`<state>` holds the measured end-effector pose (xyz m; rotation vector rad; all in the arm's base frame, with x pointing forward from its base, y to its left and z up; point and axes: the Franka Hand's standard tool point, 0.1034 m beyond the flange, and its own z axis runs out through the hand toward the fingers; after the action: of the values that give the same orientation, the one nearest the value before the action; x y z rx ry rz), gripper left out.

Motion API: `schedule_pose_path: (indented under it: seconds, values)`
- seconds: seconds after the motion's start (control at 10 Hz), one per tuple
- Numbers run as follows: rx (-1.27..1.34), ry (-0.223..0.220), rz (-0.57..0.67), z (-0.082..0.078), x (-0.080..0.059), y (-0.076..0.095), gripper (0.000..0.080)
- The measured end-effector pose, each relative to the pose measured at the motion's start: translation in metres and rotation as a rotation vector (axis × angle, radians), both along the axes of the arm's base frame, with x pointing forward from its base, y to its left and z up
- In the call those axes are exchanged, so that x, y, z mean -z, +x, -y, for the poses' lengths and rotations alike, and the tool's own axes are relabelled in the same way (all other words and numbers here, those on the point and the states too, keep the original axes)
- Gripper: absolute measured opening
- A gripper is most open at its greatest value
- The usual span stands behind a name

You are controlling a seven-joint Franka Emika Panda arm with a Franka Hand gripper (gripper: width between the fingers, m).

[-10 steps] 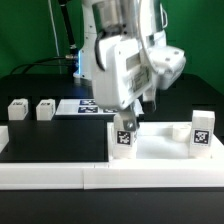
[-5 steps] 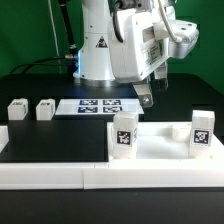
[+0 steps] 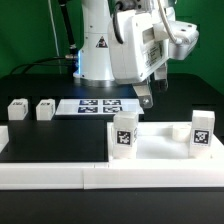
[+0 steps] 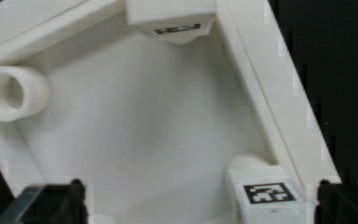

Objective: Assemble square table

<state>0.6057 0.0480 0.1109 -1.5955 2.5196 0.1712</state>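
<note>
The square tabletop (image 3: 160, 148) lies flat on the black table (image 3: 55, 145), on the exterior view's right. It is pushed up against the white bar fence (image 3: 60, 176). I think the fence is there so the tabletop does not slide when a leg gets turned in.

One standing leg (image 3: 124, 133) and the other standing leg (image 3: 201, 132) are upright at the tabletop's corners. The wrist view shows a round hole (image 4: 12, 92) with nothing in it, so more legs have to go in. One loose leg (image 3: 17, 110) and the other loose leg (image 3: 45, 109) sit on the exterior view's left, well apart from the tabletop, likely waiting their turn.

The gripper (image 3: 147, 98) hangs over the tabletop. Its fingers are spread wide and hold nothing.

Each leg has a black-and-white square tag. The marker board (image 3: 95, 105) has more of them. There are no words I can read.
</note>
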Motion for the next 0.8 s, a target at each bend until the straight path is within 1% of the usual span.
schedule_pose_path:
  seconds: [0.2, 0.3, 0.5, 0.6, 0.7, 0.8]
  values:
    - [-0.051, -0.006, 0.015, 0.001, -0.001, 0.000, 0.0648]
    - [-0.277, -0.045, 0.097, 0.009, -0.005, -0.003, 0.0648]
    - [-0.451, -0.082, 0.152, 0.012, -0.010, -0.015, 0.0648]
    - [-0.652, -0.132, 0.205, 0.021, -0.010, -0.022, 0.0648]
    - [-0.720, -0.145, 0.210, 0.024, -0.007, -0.029, 0.0648]
    - [-0.786, -0.153, 0.221, 0.023, -0.008, -0.027, 0.0648]
